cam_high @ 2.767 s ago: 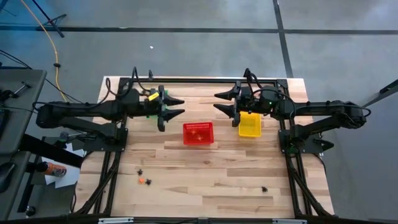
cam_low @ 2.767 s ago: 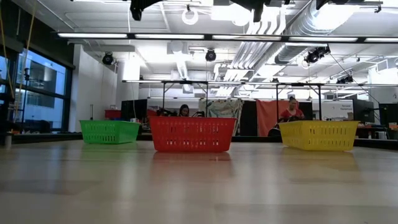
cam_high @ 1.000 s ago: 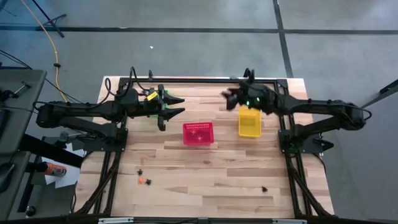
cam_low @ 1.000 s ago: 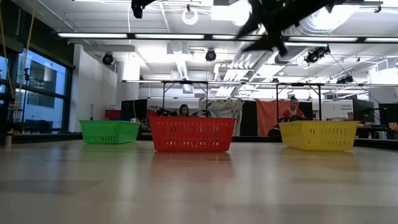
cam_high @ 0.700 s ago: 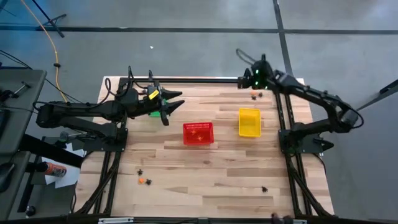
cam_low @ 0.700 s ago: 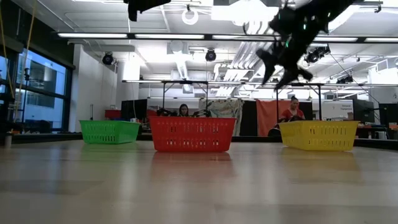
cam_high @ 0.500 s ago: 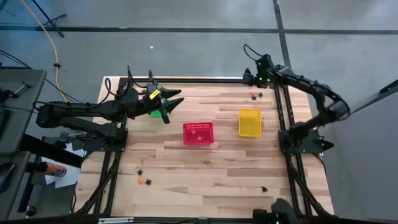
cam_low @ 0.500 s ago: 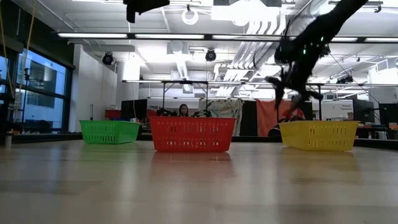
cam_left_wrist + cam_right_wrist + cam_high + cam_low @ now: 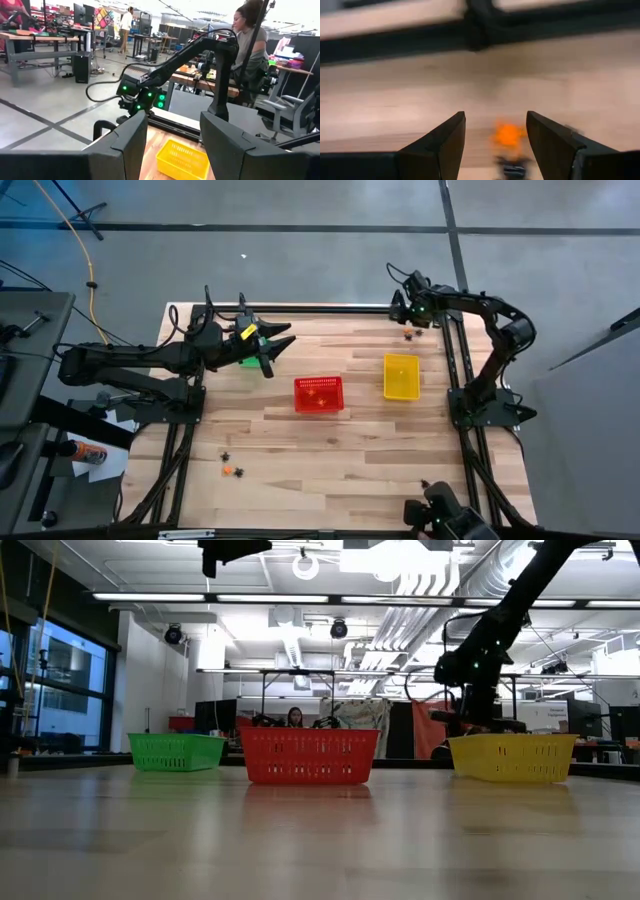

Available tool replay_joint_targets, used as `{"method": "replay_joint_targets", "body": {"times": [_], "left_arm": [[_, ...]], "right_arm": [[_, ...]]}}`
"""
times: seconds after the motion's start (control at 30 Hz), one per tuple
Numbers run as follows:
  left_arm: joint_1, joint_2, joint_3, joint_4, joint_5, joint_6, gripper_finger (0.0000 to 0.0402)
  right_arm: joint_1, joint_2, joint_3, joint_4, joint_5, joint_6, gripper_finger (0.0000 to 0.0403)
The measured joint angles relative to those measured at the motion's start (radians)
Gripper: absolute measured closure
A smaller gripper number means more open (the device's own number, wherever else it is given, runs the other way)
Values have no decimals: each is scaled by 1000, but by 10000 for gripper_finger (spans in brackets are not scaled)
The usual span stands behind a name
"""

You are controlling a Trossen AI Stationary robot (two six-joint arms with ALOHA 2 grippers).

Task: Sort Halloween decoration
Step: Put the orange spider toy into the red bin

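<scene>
Now that the right arm has swung to the far right corner, it hangs over three tiny trinkets.
Past the yellow basket (image 9: 401, 377), the right gripper (image 9: 405, 318) spreads its fingers around an orange trinket (image 9: 508, 134), ready to grab. The left gripper (image 9: 275, 346), spread, waits by the green basket (image 9: 176, 751). More trinkets (image 9: 231, 468) lie near the front.

Overall light: bright, even, indoor.
Source: ceiling strips (image 9: 300, 597) in the low view; they glare white.
Table (image 9: 330, 450): evenly lit from above, soft shadows only under the arms and baskets.
Low view: table near the camera is out of focus; arms show as dark silhouettes against the ceiling.
Right wrist view: heavily blurred; an orange trinket (image 9: 508, 134) between the fingers (image 9: 442, 142) is a smear.
Left wrist view: sharp in the room, own fingers (image 9: 131, 145) soft and dark.
</scene>
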Motion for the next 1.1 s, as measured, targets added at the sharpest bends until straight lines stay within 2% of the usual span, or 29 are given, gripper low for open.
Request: {"method": "replay_joint_targets", "body": {"times": [0.17, 0.6, 0.77, 1.1], "left_arm": [[0, 0, 0, -3, 0, 0, 229], [0, 0, 0, -4, 0, 17, 229], [0, 0, 0, -5, 0, 17, 229], [0, 0, 0, -5, 0, 18, 229]], "right_arm": [[-1, -2, 2, -55, 13, -9, 199], [40, 31, 5, -47, 71, -4, 205], [67, 55, 9, -46, 101, -15, 238], [74, 55, 6, -38, 110, -26, 329]]}}
